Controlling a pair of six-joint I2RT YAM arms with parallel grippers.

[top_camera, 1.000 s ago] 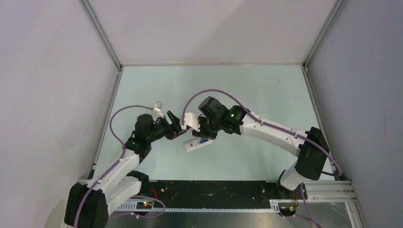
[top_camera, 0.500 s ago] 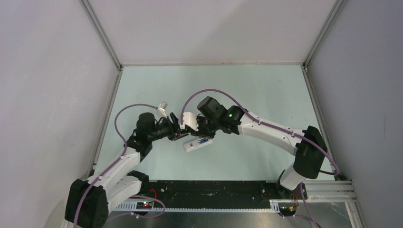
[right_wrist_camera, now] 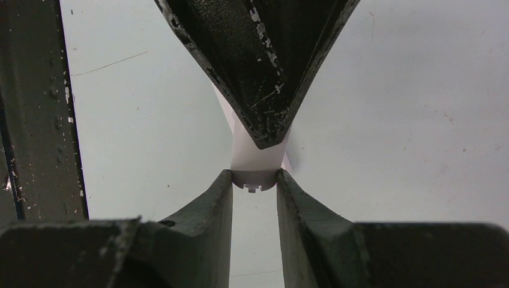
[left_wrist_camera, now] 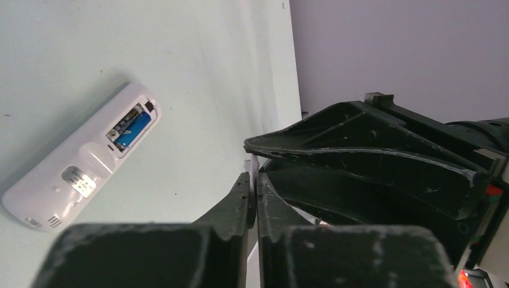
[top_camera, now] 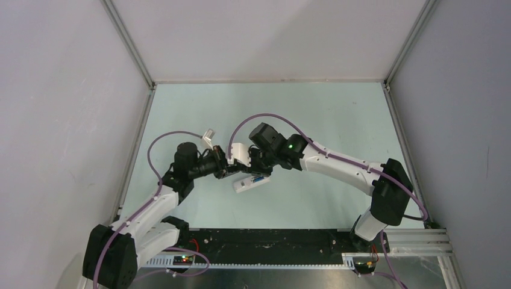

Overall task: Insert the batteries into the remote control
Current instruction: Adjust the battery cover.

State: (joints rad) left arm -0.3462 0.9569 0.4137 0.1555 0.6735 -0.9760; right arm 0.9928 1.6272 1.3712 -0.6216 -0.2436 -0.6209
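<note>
The white remote control (top_camera: 250, 183) lies face down on the pale green table, its battery bay open. In the left wrist view the remote control (left_wrist_camera: 78, 168) shows a bright blue battery (left_wrist_camera: 132, 129) seated in the bay, with a darker one (left_wrist_camera: 122, 119) alongside. A loose white cover plate (top_camera: 240, 153) hangs above the table between both arms. My right gripper (right_wrist_camera: 254, 180) is shut on one end of the cover plate (right_wrist_camera: 251, 157). My left gripper (left_wrist_camera: 252, 186) has its jaws pressed on the plate's thin edge from the other side.
Grey enclosure walls stand on three sides. A small white and grey piece (top_camera: 208, 136) sits by the left arm's cable. The right gripper's dark fingers (left_wrist_camera: 372, 162) fill the right of the left wrist view.
My left gripper has closed its jaws from wide apart onto the cover plate and shifted slightly right. The right arm and remote have not moved.
</note>
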